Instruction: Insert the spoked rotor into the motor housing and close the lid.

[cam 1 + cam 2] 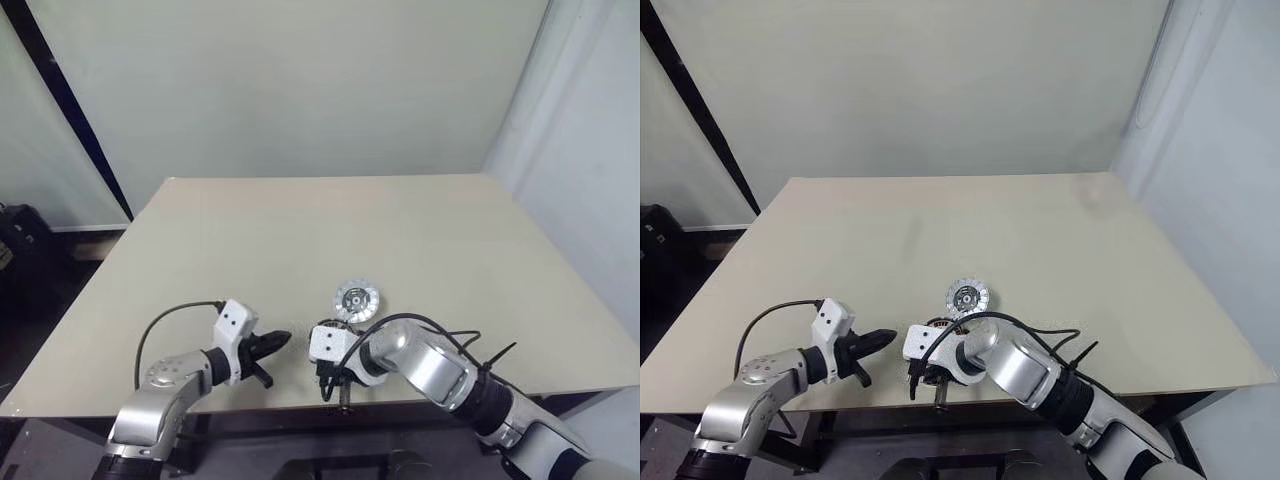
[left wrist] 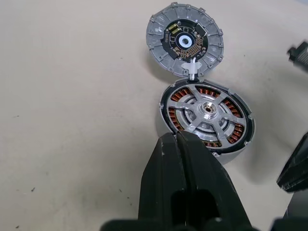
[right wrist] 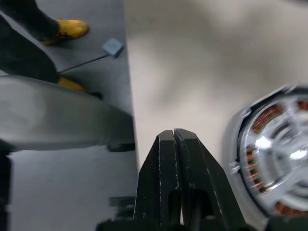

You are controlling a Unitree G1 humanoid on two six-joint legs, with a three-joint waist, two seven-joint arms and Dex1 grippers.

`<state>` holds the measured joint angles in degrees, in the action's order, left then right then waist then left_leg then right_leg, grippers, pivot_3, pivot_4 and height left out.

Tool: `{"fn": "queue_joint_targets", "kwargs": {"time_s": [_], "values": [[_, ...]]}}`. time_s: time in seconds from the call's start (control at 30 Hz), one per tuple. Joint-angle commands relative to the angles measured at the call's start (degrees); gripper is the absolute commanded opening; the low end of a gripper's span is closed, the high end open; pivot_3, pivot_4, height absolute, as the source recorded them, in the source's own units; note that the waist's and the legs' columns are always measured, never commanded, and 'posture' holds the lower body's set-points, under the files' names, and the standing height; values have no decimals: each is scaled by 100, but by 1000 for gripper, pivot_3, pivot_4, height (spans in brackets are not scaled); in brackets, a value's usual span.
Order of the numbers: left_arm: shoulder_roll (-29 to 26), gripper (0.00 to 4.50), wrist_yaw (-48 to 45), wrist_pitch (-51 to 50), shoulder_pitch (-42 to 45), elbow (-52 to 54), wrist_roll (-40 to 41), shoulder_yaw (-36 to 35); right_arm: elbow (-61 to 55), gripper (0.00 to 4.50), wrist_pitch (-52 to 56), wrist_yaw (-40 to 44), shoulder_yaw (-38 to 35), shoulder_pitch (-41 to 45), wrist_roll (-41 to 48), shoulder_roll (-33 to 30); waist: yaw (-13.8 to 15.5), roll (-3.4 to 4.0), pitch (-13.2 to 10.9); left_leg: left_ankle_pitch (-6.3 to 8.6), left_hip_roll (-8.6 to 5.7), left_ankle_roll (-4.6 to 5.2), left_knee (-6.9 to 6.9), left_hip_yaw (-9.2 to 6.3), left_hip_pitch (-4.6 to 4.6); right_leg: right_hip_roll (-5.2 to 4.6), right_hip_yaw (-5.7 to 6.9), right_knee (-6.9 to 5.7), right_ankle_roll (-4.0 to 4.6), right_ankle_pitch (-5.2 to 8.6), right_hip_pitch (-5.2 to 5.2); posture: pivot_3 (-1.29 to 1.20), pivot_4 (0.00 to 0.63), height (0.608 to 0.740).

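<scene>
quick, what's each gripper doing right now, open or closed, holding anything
left gripper: closed, holding nothing, just short of the motor housing.
right gripper: closed, holding nothing, beside the housing.

Colours and patterns, motor parts on beige tabletop [image 1: 300, 230].

Spoked rotor [image 2: 207, 109]: shiny silver, bright hub, seated over the copper-brown coil ring of the silver-rimmed motor housing [image 2: 166, 103]. Lid [image 2: 185, 40], at 12 o'clock from the housing: grey, notched rim, dark centre with copper-coloured traces and a white ring. Left end effector [image 2: 179, 139] and right end effector [image 3: 173, 136]: black fingers, white wrist blocks, silver arms. Wall pale green-white; floor grey; a yellow shoe [image 3: 67, 29] beside the table.
</scene>
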<state>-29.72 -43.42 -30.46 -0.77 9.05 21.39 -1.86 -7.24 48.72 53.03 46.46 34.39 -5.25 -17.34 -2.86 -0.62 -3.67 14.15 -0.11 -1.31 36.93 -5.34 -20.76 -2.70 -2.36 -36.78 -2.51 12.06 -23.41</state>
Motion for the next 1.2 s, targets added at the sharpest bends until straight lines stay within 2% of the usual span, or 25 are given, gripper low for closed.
{"fn": "queue_joint_targets", "kwargs": {"time_s": [0.03, 0.1, 0.43, 0.7, 0.8, 1.1, 1.13, 1.2], "values": [[-59, 0, 23, 79, 8, 200, 102, -201, -197, 205, -482, 113, 114, 343, -318, -369, 0, 0, 0, 0, -1, 0, 0, 2, 0, -1, -1, 0, 0, 0, -1, 0, 0, 740], [-63, 0, 21, 76, -8, 204, 96, -220, -235, 593, -599, 204, 200, 409, -408, -537, 0, 0, 0, 0, -1, 0, 1, 0, 0, -2, 2, 0, 0, 0, -1, 0, 0, 740], [-38, 0, 40, 65, -39, 237, 81, -253, 11, 4031, -909, 91, 266, 277, -618, -371, 1, 0, 0, 0, 1, 0, -10, 0, 0, 0, 3, -1, 0, 0, -2, 0, 0, 740], [-32, 0, 94, 60, -82, 270, 106, -286, 528, 4031, -1211, -34, 289, 106, -796, -267, -1, 0, 0, 0, 0, 0, -3, 0, 0, -2, 2, -2, 0, 0, 0, 0, 0, 740], [-37, 0, 116, 54, -90, 273, 112, -295, 715, 3414, -1303, -116, 260, 35, -844, -197, -1, 0, 0, 0, 0, 0, -3, -1, 1, -1, 3, -3, 0, 0, 0, 0, 0, 740], [-35, 0, 133, 59, -77, 260, 116, -299, 583, 206, -1068, -129, 47, -116, -797, -15, 0, -2, 1, 0, -1, 0, -3, -1, 2, -1, 2, -3, 0, 0, 3, 0, 0, 740], [-35, 0, 133, 60, -74, 256, 116, -299, 488, 53, -932, -70, 14, -128, -747, 4, -1, -1, 1, 0, 0, 0, -3, -2, 2, -1, 3, -3, 0, 0, 3, 0, 0, 740], [-32, 0, 131, 66, -68, 243, 115, -298, 323, 53, -660, 6, -45, -155, -656, 57, -1, 0, 1, 0, 0, 0, -3, -1, 2, -1, 2, -4, 0, 0, 1, 0, 0, 740]]}}
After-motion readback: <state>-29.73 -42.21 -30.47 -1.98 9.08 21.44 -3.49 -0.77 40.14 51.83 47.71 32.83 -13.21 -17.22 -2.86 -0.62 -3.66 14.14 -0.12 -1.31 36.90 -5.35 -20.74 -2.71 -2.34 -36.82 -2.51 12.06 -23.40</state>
